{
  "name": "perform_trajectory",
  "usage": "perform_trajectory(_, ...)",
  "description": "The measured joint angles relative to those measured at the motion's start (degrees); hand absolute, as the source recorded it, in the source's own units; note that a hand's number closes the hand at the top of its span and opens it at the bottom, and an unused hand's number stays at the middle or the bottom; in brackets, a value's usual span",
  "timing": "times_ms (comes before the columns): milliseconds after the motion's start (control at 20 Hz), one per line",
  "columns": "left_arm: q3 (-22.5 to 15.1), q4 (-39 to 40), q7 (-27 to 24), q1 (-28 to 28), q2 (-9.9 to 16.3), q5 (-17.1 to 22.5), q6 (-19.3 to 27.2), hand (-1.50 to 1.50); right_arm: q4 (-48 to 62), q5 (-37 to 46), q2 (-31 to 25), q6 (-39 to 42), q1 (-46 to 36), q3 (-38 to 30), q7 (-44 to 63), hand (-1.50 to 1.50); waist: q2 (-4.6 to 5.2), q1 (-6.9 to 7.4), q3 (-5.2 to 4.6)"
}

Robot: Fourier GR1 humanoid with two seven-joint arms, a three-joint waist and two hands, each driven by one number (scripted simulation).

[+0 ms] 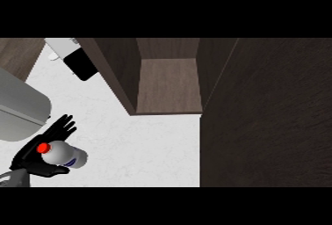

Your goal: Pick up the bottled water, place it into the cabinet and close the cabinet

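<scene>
Bottle (63,154) noted at lower left, over the white counter (142,149): white body, red cap (43,147) turned toward the viewer, a dark blue mark on the label near its base (seen almost end-on, so its shape is foreshortened). Reaching around it is the left hand (40,151), black, entering from the lower-left corner on a grey forearm (13,179). Fingers (59,126) are seen extended up past the cap behind the bottle, while the thumb is curled beneath the body; the bottle is between them, not yet gripped. The cabinet (168,83) is seen open at top centre, well apart from the bottle, its brown shelf bare. Its dark door (266,114) is swung out and fills the right side. A grey appliance (19,110) is noted at left edge.
</scene>
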Motion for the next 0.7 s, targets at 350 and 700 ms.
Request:
perform_trajectory(350, -2.8, 5.3, -3.5, -2.0, -1.0, -1.3, 2.3, -1.50, 0.9, 1.2, 0.6, -0.4, -0.7, 1.3, -0.1, -1.50, 0.06, -0.04, -0.02)
perform_trajectory(700, -4.0, 9.2, -3.1, -3.6, -1.5, 0.2, 0.8, -1.50, 1.3, 1.6, 1.1, -1.0, -1.3, 1.9, 0.0, -1.50, 0.11, -0.08, -0.05)
